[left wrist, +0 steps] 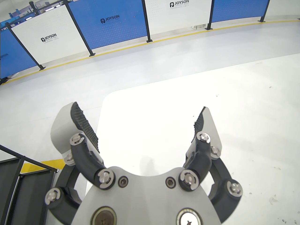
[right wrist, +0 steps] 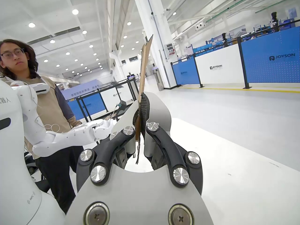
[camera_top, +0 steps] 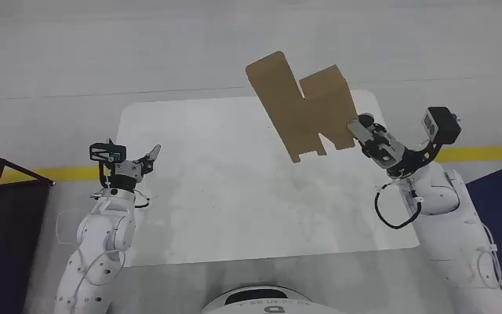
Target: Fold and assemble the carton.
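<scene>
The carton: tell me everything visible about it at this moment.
The carton is a flat, not yet folded sheet of plain brown cardboard with notched flaps at two ends. The right claw is shut on one edge, pinching it between its pads; nothing else touches it. It is held up off the white table, over the far right corner, partly past the table's far edge. In the right wrist view it shows edge-on, thin.

Left claw (left wrist: 140, 117) agape, right claw (right wrist: 141, 110) clamped
</scene>
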`<action>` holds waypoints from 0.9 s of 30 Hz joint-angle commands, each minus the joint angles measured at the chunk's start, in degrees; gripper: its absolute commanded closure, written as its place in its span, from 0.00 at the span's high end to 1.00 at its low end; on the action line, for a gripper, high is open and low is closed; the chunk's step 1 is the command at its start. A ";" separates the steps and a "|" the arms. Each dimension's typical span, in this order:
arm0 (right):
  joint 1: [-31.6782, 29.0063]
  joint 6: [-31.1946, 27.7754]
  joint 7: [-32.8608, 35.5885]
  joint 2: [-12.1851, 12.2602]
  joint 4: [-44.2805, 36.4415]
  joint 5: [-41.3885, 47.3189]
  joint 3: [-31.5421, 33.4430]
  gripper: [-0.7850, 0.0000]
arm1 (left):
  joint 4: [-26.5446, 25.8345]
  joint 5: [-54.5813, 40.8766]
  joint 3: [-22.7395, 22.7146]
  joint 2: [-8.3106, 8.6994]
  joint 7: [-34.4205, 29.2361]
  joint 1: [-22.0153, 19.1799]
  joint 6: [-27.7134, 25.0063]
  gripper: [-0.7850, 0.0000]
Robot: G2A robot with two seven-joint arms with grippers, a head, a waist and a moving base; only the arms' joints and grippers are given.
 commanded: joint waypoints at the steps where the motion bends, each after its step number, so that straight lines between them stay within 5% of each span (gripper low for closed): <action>1: 0.00 0.00 -0.02 0.00 0.00 -0.01 0.00 0.00 | 0.00 0.00 0.00 0.00 0.00 0.00 0.00 1.00; 3: -0.40 1.00 -0.03 -0.05 0.41 0.65 -0.53 0.00 | 0.00 0.00 0.00 0.00 0.00 0.00 0.00 1.00; 8: 0.47 0.00 2.80 -0.18 3.61 38.13 -9.97 0.00 | 0.00 0.00 0.00 0.00 0.00 0.00 0.00 1.00; 12: 2.80 3.82 17.21 -0.18 7.41 67.91 -15.04 0.00 | 0.00 0.00 0.00 0.00 0.00 0.00 0.00 1.00; 16: 4.07 13.27 31.91 -0.34 11.64 83.71 -14.47 0.00 | 0.00 0.00 0.00 0.00 0.00 0.00 0.00 1.00; 20: 3.82 18.07 38.09 -0.31 13.36 87.32 -11.42 0.00 | 0.00 0.00 0.00 0.00 0.00 0.00 0.00 1.00; 27: 1.73 18.43 38.16 -0.15 9.67 85.89 -7.10 0.00 | 0.00 0.00 0.00 0.00 0.00 0.00 0.00 1.00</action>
